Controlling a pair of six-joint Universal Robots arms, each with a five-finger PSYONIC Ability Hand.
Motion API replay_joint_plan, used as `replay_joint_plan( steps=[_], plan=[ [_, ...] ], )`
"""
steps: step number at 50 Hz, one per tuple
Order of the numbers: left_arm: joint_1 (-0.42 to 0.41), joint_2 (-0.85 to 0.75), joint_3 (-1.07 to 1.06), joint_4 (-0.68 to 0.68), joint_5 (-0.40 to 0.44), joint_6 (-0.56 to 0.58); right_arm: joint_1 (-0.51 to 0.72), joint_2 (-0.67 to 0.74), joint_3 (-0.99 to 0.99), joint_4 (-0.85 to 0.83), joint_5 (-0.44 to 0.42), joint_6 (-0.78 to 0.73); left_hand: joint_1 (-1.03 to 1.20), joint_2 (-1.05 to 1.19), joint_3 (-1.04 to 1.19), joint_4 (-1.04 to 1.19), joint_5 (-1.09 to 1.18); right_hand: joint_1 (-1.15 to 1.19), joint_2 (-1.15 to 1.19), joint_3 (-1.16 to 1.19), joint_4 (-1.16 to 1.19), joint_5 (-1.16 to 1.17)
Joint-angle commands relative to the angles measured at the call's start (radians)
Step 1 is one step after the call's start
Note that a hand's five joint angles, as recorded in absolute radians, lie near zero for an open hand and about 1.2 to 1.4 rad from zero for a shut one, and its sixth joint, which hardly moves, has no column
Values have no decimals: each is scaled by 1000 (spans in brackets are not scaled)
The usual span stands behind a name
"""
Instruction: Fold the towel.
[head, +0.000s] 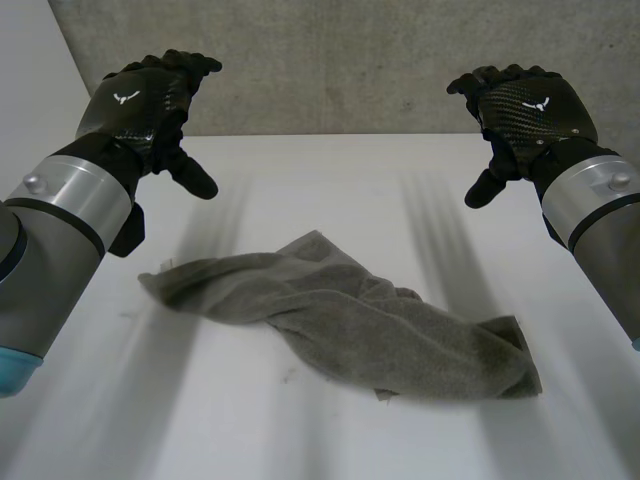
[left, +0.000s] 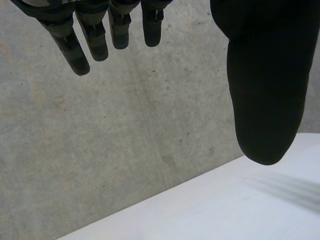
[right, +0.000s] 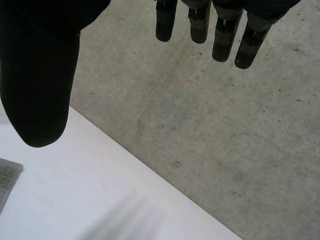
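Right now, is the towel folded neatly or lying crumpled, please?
Crumpled: the towel lies twisted and bunched on the table, edges unaligned.

The towel (head: 350, 320) lies on the middle of the counter (head: 300, 170). The left hand (head: 150, 100) hangs behind and left of the towel, the right hand (head: 530, 110) behind and right of it, both clear of it. A wall (head: 350, 60) stands behind the counter.

The towel (head: 350, 325) is grey terry cloth, nubbly and matt. The white table (head: 300, 170) looks smooth with a faint sheen. The far wall (head: 380, 60) is rough, speckled concrete. The left hand (head: 140, 105) and right hand (head: 530, 110) show slightly glossy, carbon-fibre-like weave; the arm joints (head: 70, 200) look like smooth grey metal.
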Motion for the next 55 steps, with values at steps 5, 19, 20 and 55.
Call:
replay_joint_plan(
  steps=[5,19,20,55],
  plan=[
    [2,-133,49,-44,1,7,-2,23,-64,177,-40,-38,113,117,116,115,82,-6,4,8,0,-26],
    [-50,-385,49,-150,154,93,-19,164,15,473,-224,28,116,120,119,119,85,-6,4,8,0,-26],
    [-50,-385,49,-150,154,93,-19,176,53,438,-222,31,116,120,119,119,85,-6,4,8,0,-26],
    [-114,-295,237,387,-165,147,5,166,-77,-379,-96,31,1223,1227,1226,1225,1192,1216,1226,1229,1221,1196]
  ],
)
